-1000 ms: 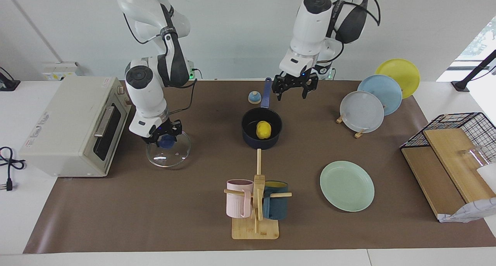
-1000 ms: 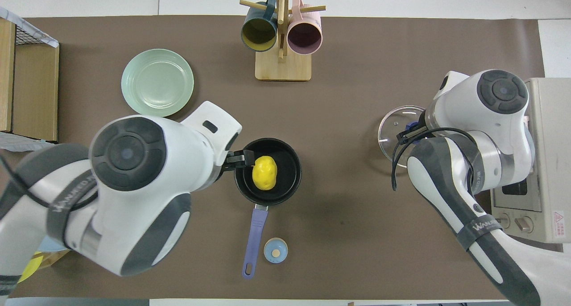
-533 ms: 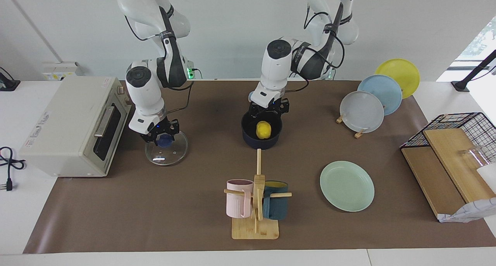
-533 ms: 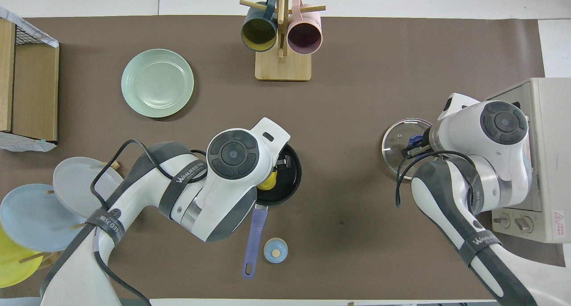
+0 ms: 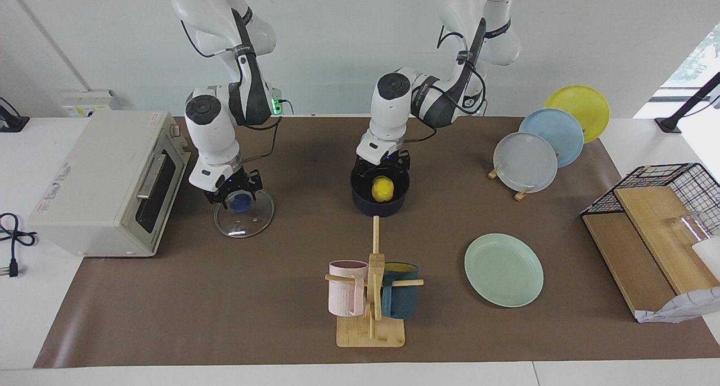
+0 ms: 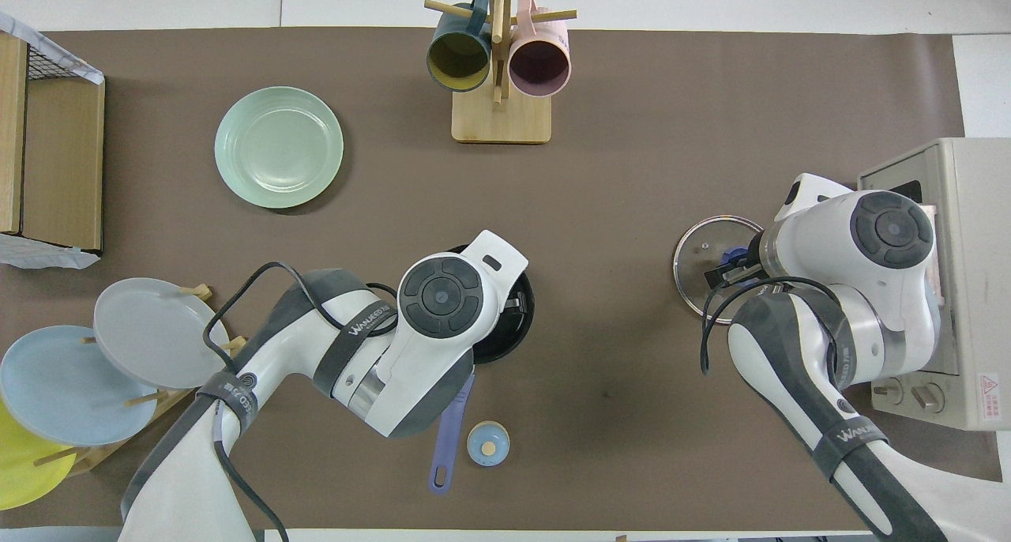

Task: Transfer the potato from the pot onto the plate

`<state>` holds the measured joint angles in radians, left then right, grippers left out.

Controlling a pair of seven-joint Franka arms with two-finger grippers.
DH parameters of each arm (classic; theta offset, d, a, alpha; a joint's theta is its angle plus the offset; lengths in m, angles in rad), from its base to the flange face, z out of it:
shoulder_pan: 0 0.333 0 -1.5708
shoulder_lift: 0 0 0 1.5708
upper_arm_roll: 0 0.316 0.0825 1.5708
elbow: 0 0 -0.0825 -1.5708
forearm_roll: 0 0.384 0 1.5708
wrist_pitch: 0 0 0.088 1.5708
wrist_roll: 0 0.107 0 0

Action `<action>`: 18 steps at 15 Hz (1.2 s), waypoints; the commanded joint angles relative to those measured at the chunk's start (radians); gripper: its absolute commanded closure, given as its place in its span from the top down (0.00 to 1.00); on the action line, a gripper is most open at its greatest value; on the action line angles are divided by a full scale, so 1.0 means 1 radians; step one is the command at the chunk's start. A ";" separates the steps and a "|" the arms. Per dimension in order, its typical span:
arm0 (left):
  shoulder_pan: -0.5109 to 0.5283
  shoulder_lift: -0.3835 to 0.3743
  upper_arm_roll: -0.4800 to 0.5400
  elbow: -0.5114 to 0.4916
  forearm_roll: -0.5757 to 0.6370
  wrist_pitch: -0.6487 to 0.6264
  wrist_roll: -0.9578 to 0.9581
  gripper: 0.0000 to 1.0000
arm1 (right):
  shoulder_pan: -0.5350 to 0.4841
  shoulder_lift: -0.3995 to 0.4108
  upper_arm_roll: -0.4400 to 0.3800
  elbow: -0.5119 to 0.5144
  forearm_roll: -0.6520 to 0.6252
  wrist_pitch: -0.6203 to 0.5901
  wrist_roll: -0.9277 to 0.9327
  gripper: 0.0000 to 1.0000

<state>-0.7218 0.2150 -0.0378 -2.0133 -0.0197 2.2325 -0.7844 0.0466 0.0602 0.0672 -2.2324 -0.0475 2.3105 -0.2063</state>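
Note:
The yellow potato [image 5: 382, 189] lies in the navy pot [image 5: 371, 207], whose blue handle [image 6: 449, 435] points toward the robots. My left gripper [image 5: 382, 172] is down at the pot's rim, open, with one finger on each side of the potato and just above it. In the overhead view the left wrist hides the potato, and only part of the pot [image 6: 517, 325] shows. The mint-green plate [image 5: 503, 269] lies bare, farther from the robots than the pot and toward the left arm's end. My right gripper [image 5: 233, 193] sits at the blue knob of a glass lid [image 5: 247, 220].
A toaster oven [image 5: 107, 183] stands at the right arm's end. The mug rack [image 5: 371, 304] with a pink and a teal mug is farther out than the pot. A rack of grey, blue and yellow plates [image 5: 526, 161], a wire basket [image 5: 675, 189] and a small blue knob [image 6: 488, 443] are also here.
The left arm swung down from higher up beside the pot, and its gripper now sits at the pot over the potato. The right arm lowered the glass lid and drew it slightly toward the robots.

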 commanded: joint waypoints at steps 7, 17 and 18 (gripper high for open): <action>-0.044 0.044 0.024 -0.030 0.015 0.078 -0.032 1.00 | -0.007 -0.010 0.002 0.496 0.071 -0.554 0.084 1.00; -0.028 0.046 0.024 -0.021 0.037 0.076 -0.019 0.05 | 0.001 0.018 -0.040 0.735 -0.014 -0.861 0.219 1.00; -0.024 0.043 0.026 -0.019 0.037 0.072 -0.016 0.00 | -0.007 0.018 -0.041 0.732 -0.012 -0.861 0.213 1.00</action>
<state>-0.7407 0.2607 -0.0281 -2.0246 -0.0043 2.2922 -0.7924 0.0484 0.0565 0.0250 -1.5228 -0.0472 1.4596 -0.0037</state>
